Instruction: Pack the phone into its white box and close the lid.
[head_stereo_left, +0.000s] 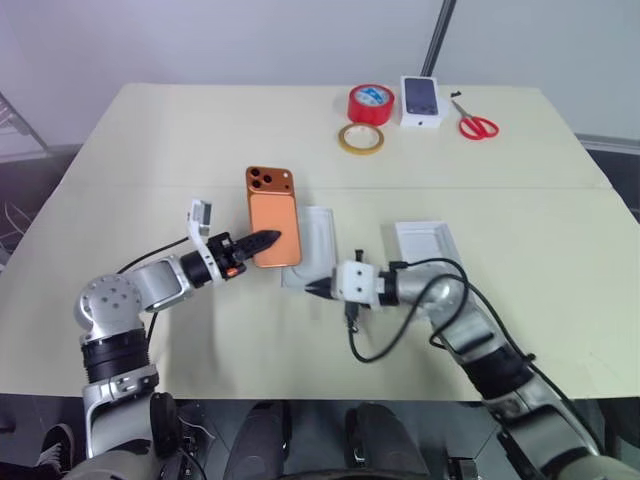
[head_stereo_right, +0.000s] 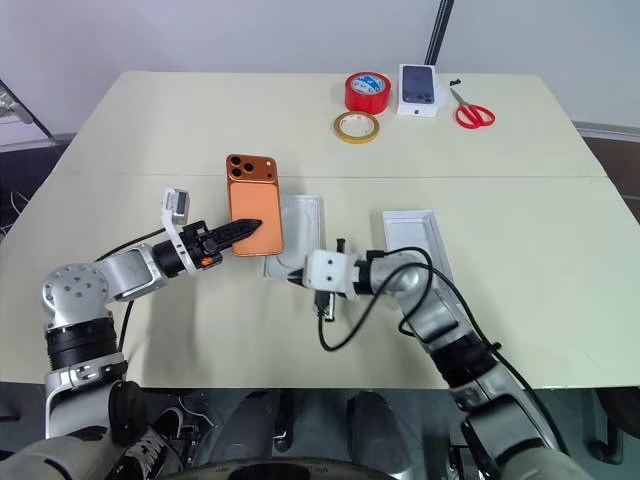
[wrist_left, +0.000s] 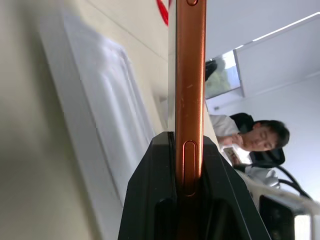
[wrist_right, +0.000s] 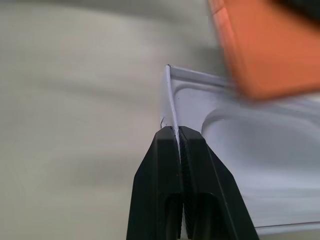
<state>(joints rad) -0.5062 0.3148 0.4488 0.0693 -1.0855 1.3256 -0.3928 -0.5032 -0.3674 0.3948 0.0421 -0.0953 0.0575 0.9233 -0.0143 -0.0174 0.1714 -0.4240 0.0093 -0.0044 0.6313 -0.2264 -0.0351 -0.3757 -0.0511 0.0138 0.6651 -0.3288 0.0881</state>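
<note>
Left end effector (head_stereo_left: 262, 241) clamping slim glossy copper-orange phone (head_stereo_left: 271, 214), camera cluster far corner

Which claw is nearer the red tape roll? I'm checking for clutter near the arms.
Left. The left claw, shut on the slim orange phone, sits closer to the red tape roll; the right claw pinches the shallow white cardboard box's near wall, farther away.

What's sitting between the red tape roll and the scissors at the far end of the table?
A small white box printed with a dark phone, seen from the head views, between the red tape roll and the scissors.
</note>
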